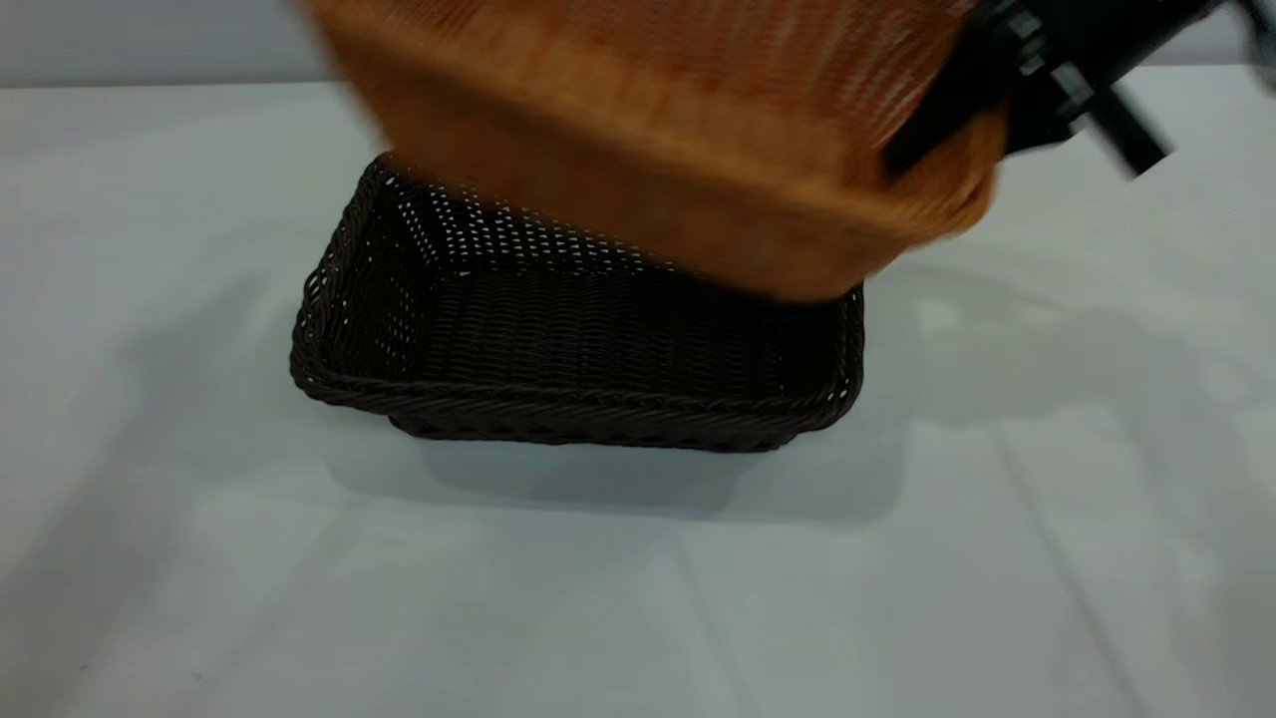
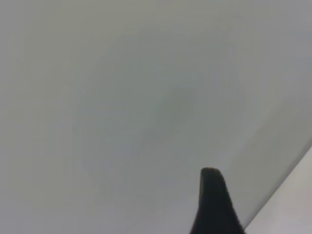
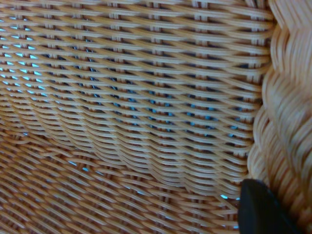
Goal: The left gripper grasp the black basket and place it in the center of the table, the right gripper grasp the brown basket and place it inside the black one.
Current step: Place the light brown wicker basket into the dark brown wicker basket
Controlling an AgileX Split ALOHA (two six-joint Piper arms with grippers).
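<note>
I see the black basket (image 1: 578,339) sitting flat on the desk (image 1: 1047,558). Right gripper (image 1: 962,125) has its fingers pinching the rim of the brown basket (image 1: 678,130), held tilted in the air above the black basket's far side, not yet inside. Left gripper (image 2: 214,204) over bare desk, well away from the black basket, can't tell its finger state

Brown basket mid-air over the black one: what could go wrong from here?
1. The brown basket hangs tilted, gripped at one rim by the right end effector. Its low corner sits by the black basket's right rim and could catch there instead of nesting.
2. A one-sided grip on braided rim may slip or let the basket swing.
3. A snag could shove the black basket across the table; the left end effector is over bare table, not steadying it.
</note>
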